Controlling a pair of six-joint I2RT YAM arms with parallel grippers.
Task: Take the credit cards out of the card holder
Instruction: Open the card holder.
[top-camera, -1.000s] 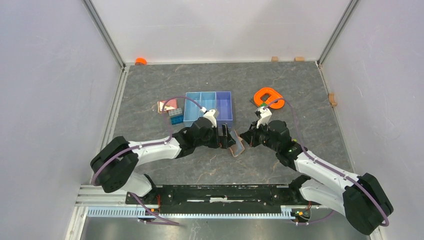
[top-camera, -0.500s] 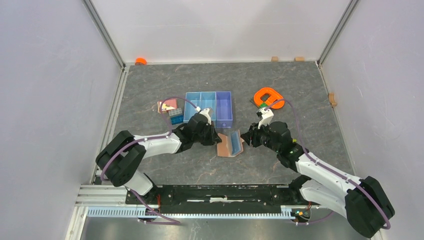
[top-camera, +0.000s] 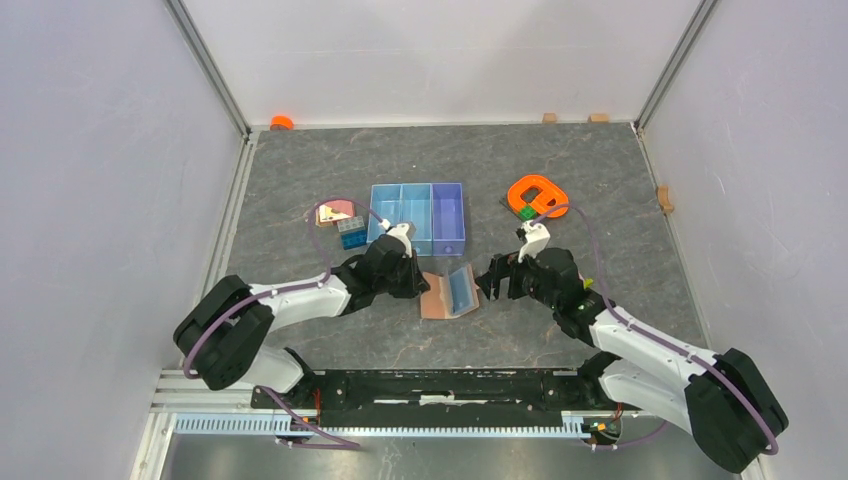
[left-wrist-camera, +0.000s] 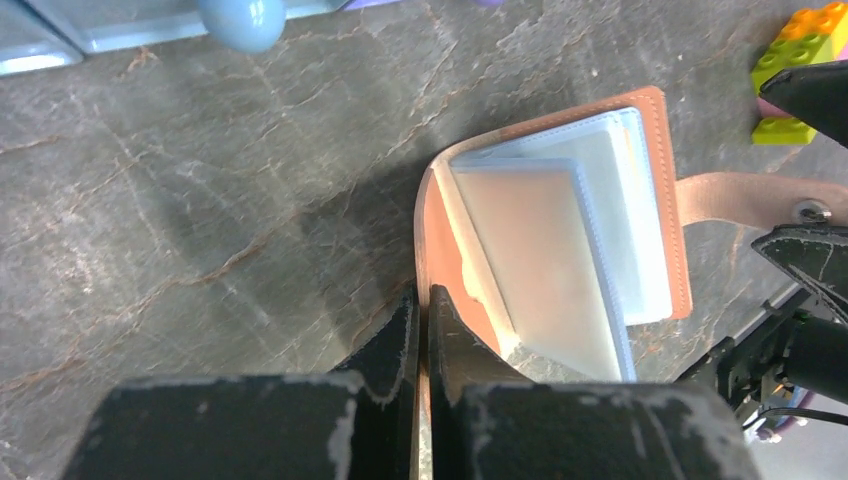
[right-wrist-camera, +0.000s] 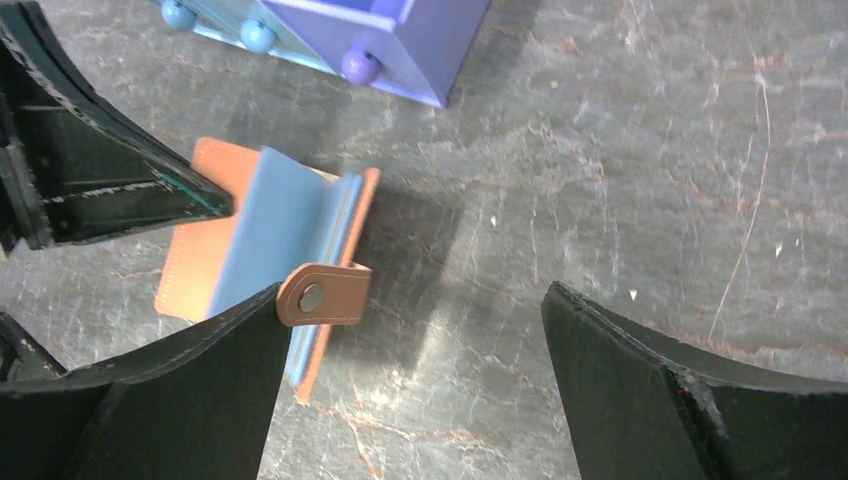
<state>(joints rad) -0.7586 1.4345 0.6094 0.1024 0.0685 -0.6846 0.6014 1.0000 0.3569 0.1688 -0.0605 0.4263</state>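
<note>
Left wrist, left pincer (left-wrist-camera: 422, 298) clamped on card holder (left-wrist-camera: 550, 250) cover; right wrist, right pincer (right-wrist-camera: 412, 300) wide

Whether cards sit in the holder (left-wrist-camera: 555, 230) cannot be told: its sleeves look cloudy and blank. Its near left edge disappears between the left gripper (left-wrist-camera: 422, 300) fingers. The left wrist view's edges cut off the tray (left-wrist-camera: 120, 35) and bricks (left-wrist-camera: 800, 60). The right gripper (right-wrist-camera: 415, 300) fingers run off the bottom of their own view.
</note>
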